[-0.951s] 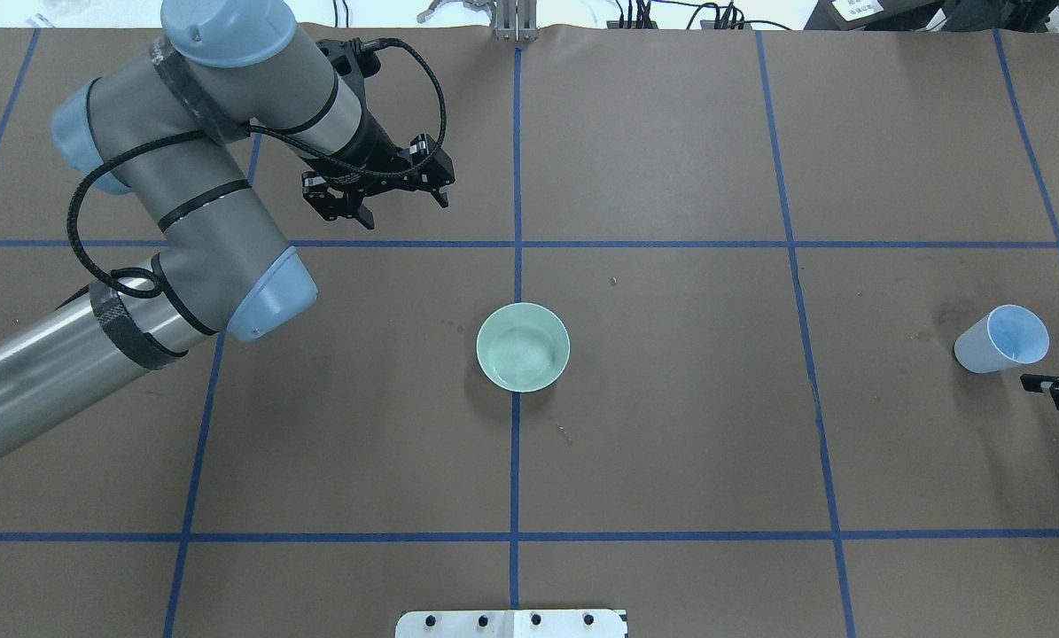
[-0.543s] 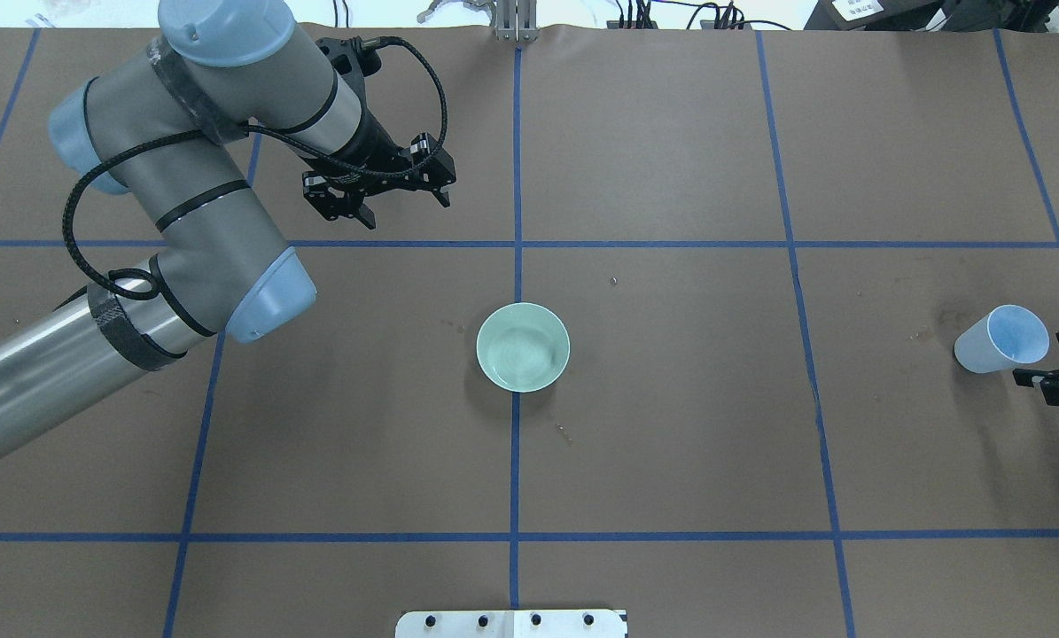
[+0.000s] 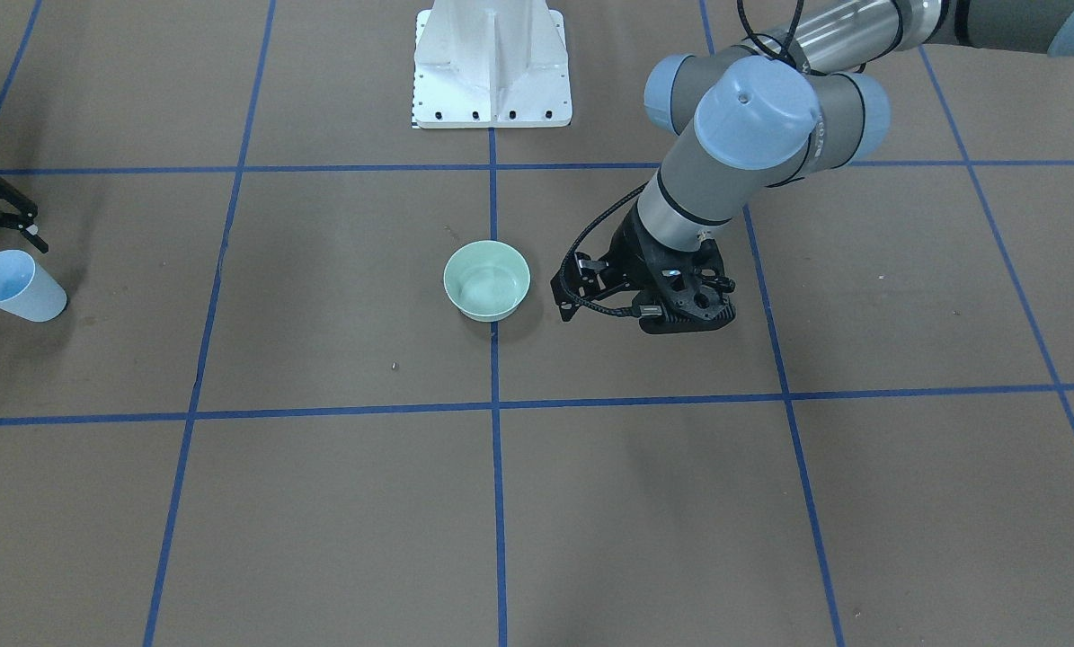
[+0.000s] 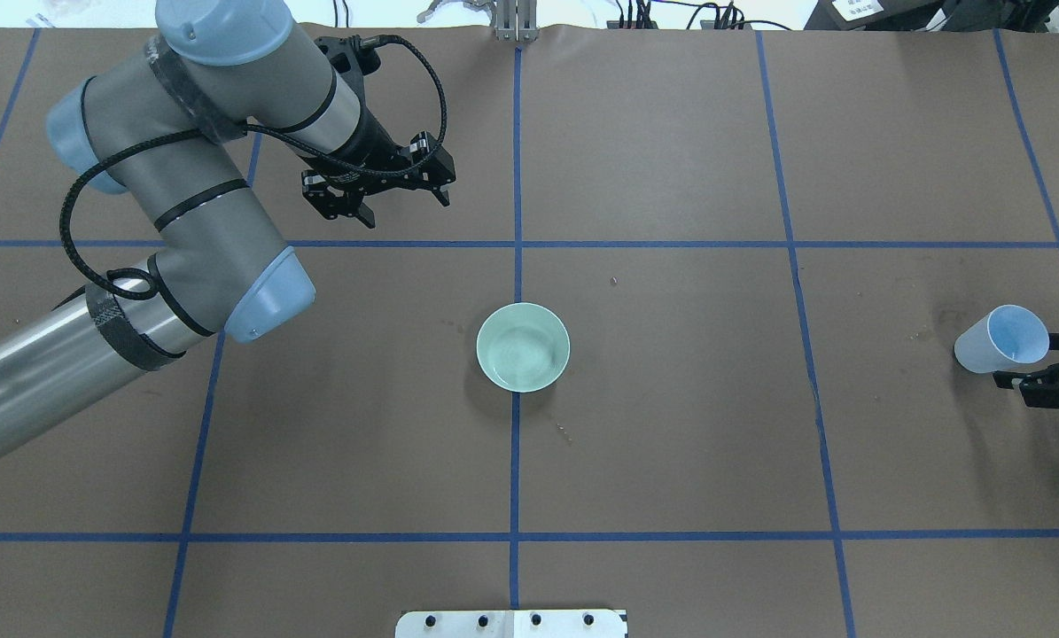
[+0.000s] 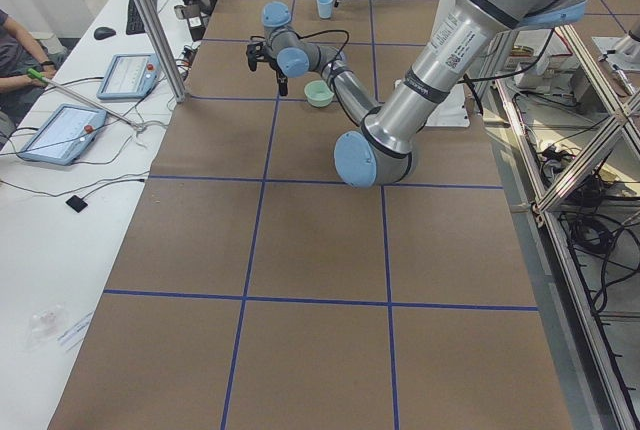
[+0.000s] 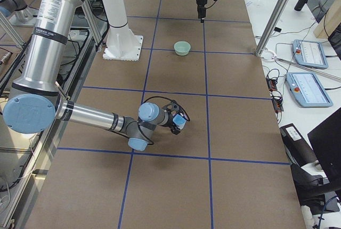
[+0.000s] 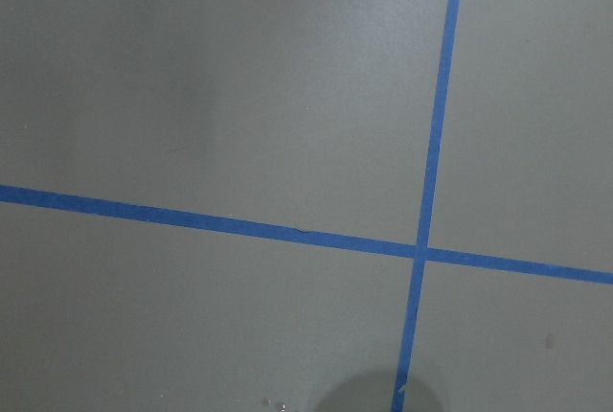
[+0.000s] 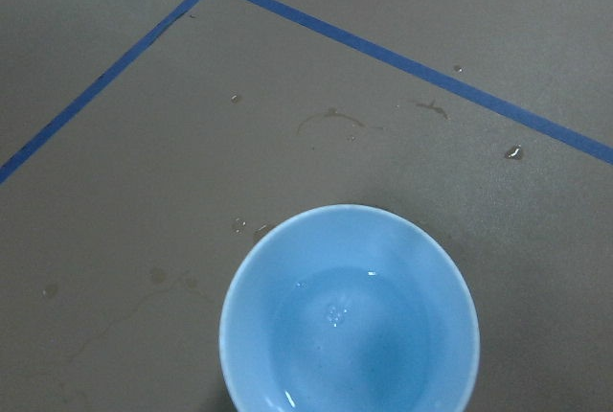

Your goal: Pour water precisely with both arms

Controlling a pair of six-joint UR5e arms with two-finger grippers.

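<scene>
Left arm (image 4: 201, 204): left claw (image 4: 401, 206) had its fingers spread apart with nothing between them, hanging over the bare brown table (image 4: 671, 443). The green bowl (image 4: 523, 347) sat well apart from this claw, nearer the robot's base and off to the robot's right, on a blue tape line (image 4: 515, 461).

Right arm (image 6: 90, 114): right claw (image 4: 1039, 363) also had its fingers spread, clamped on nothing. The blue cup (image 4: 1003, 338) stood just beside it, on the claw's robot-left side. Whether a finger touched the cup wall could not be told. The right wrist view looked down into the cup and showed water inside, with droplets (image 8: 514, 152) on the table beyond.
</scene>
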